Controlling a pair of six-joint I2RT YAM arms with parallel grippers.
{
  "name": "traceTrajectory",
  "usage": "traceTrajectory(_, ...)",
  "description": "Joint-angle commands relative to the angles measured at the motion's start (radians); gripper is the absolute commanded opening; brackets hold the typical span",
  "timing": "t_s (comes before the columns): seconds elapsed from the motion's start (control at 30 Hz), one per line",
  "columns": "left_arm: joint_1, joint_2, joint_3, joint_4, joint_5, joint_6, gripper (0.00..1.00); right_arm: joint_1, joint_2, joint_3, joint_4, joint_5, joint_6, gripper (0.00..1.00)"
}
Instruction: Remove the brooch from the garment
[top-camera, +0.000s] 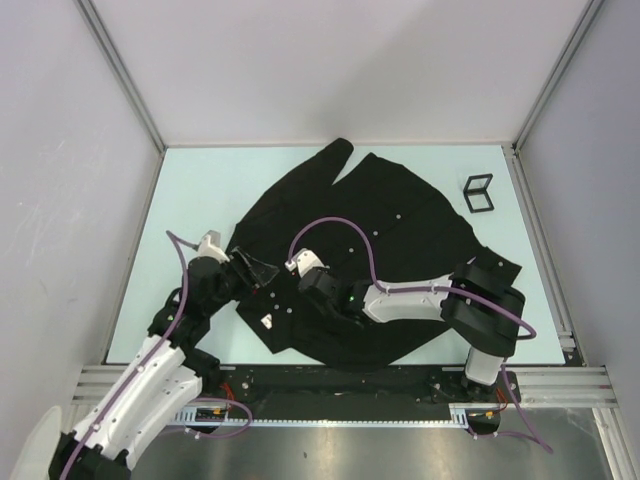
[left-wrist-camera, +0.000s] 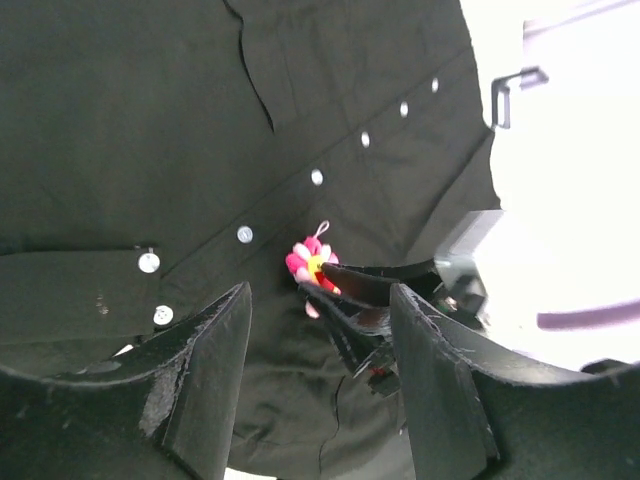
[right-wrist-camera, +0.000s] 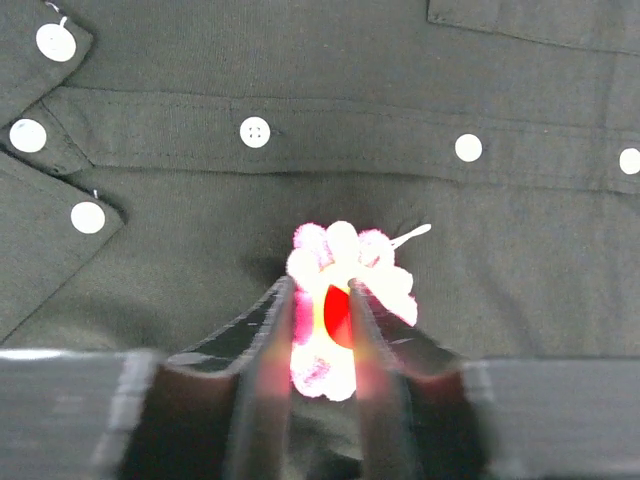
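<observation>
The garment (top-camera: 400, 230), a black button-up shirt with white buttons, lies spread across the table. The brooch (left-wrist-camera: 308, 262) is a small pink-red flower with a yellow centre, pinned just below the button row. In the right wrist view the brooch (right-wrist-camera: 340, 250) glows overexposed between my right gripper's (right-wrist-camera: 320, 290) fingers, which are closed in on its centre. The left wrist view shows the right gripper (left-wrist-camera: 320, 278) pinching the flower from the right. My left gripper (left-wrist-camera: 320, 380) hovers open over the shirt (left-wrist-camera: 150, 120) just short of the brooch, nothing between its fingers. From above, both grippers (top-camera: 250, 272) (top-camera: 300, 272) meet near the shirt's lower left.
A small black wire frame (top-camera: 479, 192) stands on the pale green table (top-camera: 200, 190) at the back right, past the shirt's edge. A white tag (top-camera: 267, 321) shows inside the shirt's collar. Grey walls enclose the table on three sides.
</observation>
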Motion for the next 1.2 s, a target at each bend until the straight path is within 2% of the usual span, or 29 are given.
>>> traceTrajectory(0.0,0.0,0.085,-0.006,0.119,0.134,0.037,0.62,0.004,-0.065,-0.037,0.038,0.056,0.011,0.24)
traceTrajectory(0.1,0.0,0.115,-0.007,0.145,0.173,0.051,0.62,-0.002,-0.076,-0.043,0.043,0.059,0.017,0.09)
traceTrajectory(0.23,-0.003,0.151,-0.015,0.176,0.21,0.059,0.61,-0.01,-0.082,-0.045,0.044,0.051,0.03,0.0)
traceTrajectory(0.47,-0.039,0.256,-0.009,0.214,0.251,0.08,0.53,-0.052,-0.106,-0.063,0.058,-0.025,0.051,0.0)
traceTrajectory(0.63,-0.113,0.337,0.02,0.251,0.244,0.096,0.48,-0.11,-0.138,-0.095,0.101,-0.091,0.073,0.0)
traceTrajectory(0.87,-0.194,0.475,0.052,0.303,0.227,0.097,0.4,-0.197,-0.168,-0.149,0.152,-0.263,0.111,0.0)
traceTrajectory(1.03,-0.217,0.575,0.075,0.337,0.225,0.094,0.4,-0.22,-0.165,-0.16,0.17,-0.349,0.12,0.0)
traceTrajectory(1.17,-0.217,0.598,0.068,0.342,0.202,0.082,0.34,-0.208,-0.149,-0.161,0.175,-0.362,0.123,0.0)
